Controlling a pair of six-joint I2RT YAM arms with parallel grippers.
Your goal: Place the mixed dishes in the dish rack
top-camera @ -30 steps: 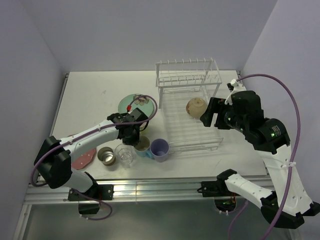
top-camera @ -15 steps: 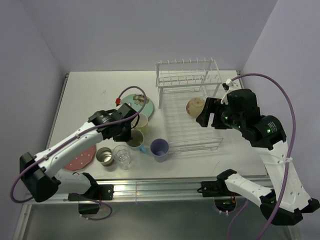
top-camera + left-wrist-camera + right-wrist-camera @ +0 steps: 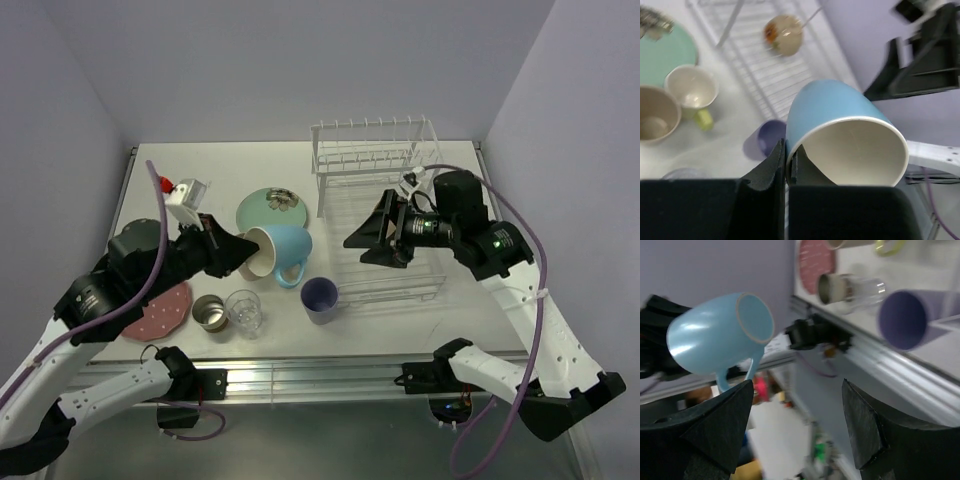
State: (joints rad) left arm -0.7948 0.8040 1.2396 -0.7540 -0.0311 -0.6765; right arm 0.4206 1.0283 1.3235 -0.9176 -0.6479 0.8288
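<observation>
Aloft, glossy blue cup [image 3: 285, 250], rim pinched by left end effector [image 3: 786, 155]; right end effector [image 3: 372, 240] spread.

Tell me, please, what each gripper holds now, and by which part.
The left gripper holds the blue cup by its rim, with the cup wall pinched between its jaws. The right gripper is open and holds nothing.

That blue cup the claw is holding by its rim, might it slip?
Probably rigid: the blue cup shows no flex in the left claw. Its glossy wall looks slippery. Gripped only at the rim, tipped sideways, it could pivot.
</observation>
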